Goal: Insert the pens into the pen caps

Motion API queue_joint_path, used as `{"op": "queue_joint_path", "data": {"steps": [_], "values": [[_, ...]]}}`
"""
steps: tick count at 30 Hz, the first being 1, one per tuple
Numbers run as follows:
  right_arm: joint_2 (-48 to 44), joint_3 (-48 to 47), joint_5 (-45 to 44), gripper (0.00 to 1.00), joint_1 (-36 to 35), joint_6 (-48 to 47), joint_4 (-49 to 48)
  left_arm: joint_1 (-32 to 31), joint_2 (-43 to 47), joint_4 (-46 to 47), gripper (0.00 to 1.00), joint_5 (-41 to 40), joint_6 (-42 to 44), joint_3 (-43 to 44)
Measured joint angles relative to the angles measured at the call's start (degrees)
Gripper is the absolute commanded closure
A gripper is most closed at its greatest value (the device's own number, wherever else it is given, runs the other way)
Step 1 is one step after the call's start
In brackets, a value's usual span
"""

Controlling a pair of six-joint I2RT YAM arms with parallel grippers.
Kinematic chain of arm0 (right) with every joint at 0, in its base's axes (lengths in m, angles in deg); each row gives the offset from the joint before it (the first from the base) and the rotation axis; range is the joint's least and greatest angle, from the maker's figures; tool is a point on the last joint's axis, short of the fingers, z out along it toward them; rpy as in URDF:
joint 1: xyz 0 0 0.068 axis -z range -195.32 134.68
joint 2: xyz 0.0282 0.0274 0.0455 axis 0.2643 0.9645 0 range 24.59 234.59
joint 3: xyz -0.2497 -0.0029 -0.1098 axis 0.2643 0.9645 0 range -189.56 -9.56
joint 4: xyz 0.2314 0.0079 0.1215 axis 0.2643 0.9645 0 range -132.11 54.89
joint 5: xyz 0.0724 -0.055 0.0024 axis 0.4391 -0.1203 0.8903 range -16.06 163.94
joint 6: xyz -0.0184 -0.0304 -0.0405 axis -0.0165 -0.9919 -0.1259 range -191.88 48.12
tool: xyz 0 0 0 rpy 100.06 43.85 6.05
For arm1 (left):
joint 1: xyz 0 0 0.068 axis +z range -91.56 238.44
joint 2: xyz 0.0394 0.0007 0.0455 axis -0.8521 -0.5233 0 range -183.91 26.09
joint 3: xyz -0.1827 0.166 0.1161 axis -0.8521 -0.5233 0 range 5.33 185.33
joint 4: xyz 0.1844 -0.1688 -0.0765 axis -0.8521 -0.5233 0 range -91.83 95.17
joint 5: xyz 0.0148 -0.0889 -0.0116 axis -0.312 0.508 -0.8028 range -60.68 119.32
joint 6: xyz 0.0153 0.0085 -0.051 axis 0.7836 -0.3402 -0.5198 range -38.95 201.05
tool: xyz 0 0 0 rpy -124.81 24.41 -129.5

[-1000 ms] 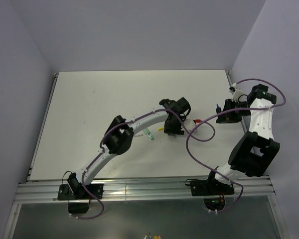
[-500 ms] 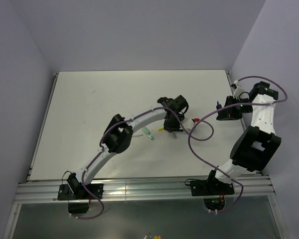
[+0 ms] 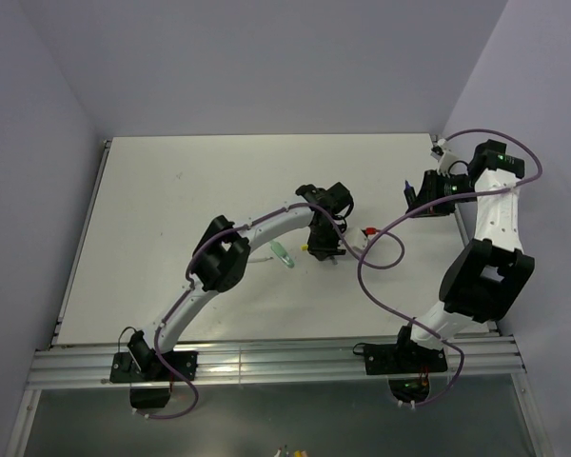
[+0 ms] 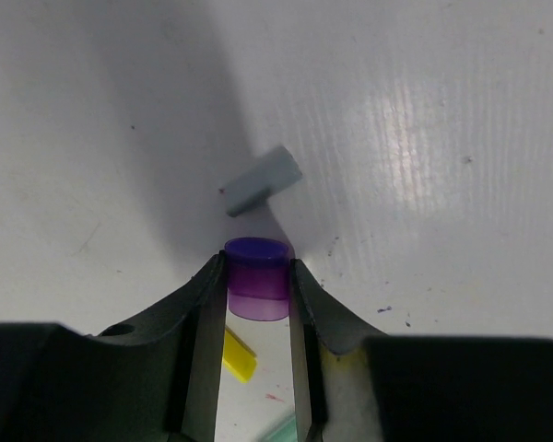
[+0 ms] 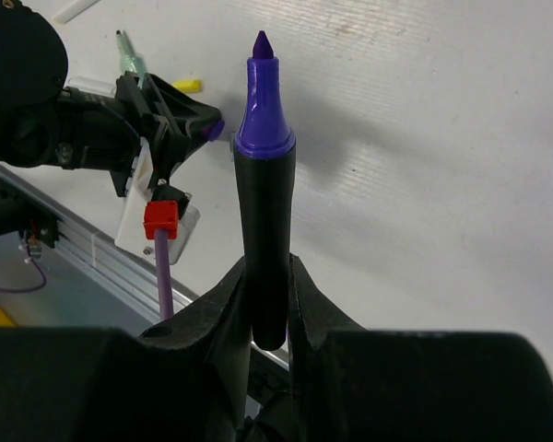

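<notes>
**State.** The left gripper (image 4: 256, 273) has its jaws closed part-way on the purple cap (image 4: 256, 287), pinching it by its sides just above the desk (image 4: 461, 138). One end of the cap faces away from the wrist; whether that is the open end cannot be told. The right gripper (image 5: 267, 276) has its jaws tight on the lower barrel of the black pen (image 5: 264, 193). The pen's purple tip (image 5: 261, 55) points toward the back of the desk, not toward the cap, and is well apart from it. The grey cap (image 4: 263, 180) lies on the desk just beyond the purple cap. The yellow cap (image 4: 239, 354) and the green pen (image 3: 282, 253) lie near the left gripper.

**Caution.**
- The pen is gripped far from its tip, so a small wrist error is likely to give a large offset at the tip.
- If the tip meets the rim instead of the mouth, the cap can tilt or slip out, since the hold is on a smooth round wall.
- Off-axis pressure can push the pen back through the right jaws.
- A low approach can knock the grey cap away.
</notes>
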Motion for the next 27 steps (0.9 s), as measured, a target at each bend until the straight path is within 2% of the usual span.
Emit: {"op": "queue_joint_path", "data": {"steps": [9, 14, 20, 27], "values": [[1.2, -0.6, 0.1, 1.0, -1.7, 1.3, 0.0, -0.5, 0.9, -0.3, 0.66, -1.3, -2.7, -1.9], [1.2, -1.2, -0.1, 1.0, -1.9, 1.5, 0.0, -1.2, 1.1, 0.6, 0.66, -3.8, -4.9, -2.5], [1.2, -1.6, -0.1, 1.0, -2.0, 1.8, 0.0, -2.6, 1.4, 1.6, 0.59, -7.7, -6.9, -3.3], [1.2, -2.1, -0.1, 1.0, -2.3, 1.9, 0.0, -3.1, 2.1, 2.6, 0.57, -7.8, -7.6, -4.7]]}}
